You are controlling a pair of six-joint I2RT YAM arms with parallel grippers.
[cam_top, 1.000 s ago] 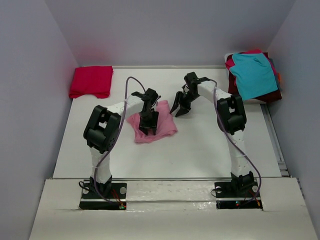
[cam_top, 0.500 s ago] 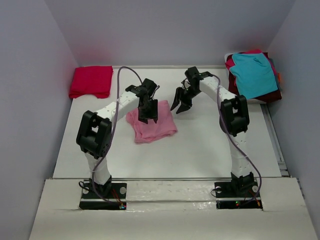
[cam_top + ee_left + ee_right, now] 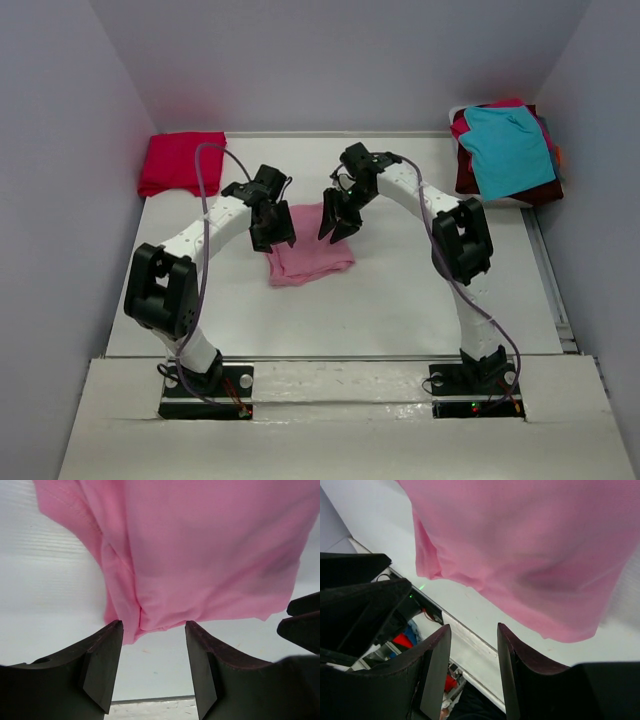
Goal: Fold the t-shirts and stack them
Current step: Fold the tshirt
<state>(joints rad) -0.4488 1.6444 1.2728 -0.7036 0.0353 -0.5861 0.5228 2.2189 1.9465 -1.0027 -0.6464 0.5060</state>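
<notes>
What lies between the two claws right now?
The far part of the pink t-shirt, with the left claw and right claw at its sides; seen in the top view.

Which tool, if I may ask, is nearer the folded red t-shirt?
Left. The left tool is at the left edge of the pink t-shirt, toward the red t-shirt; the right tool is over its right side.

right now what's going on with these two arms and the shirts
Two robot arms are working on a pink t-shirt lying partly folded between them. The left arm and right arm hover at its far corners, jaws open, gripping nothing. A folded red t-shirt lies at the far left; a pile topped by a teal t-shirt waits far right.
</notes>
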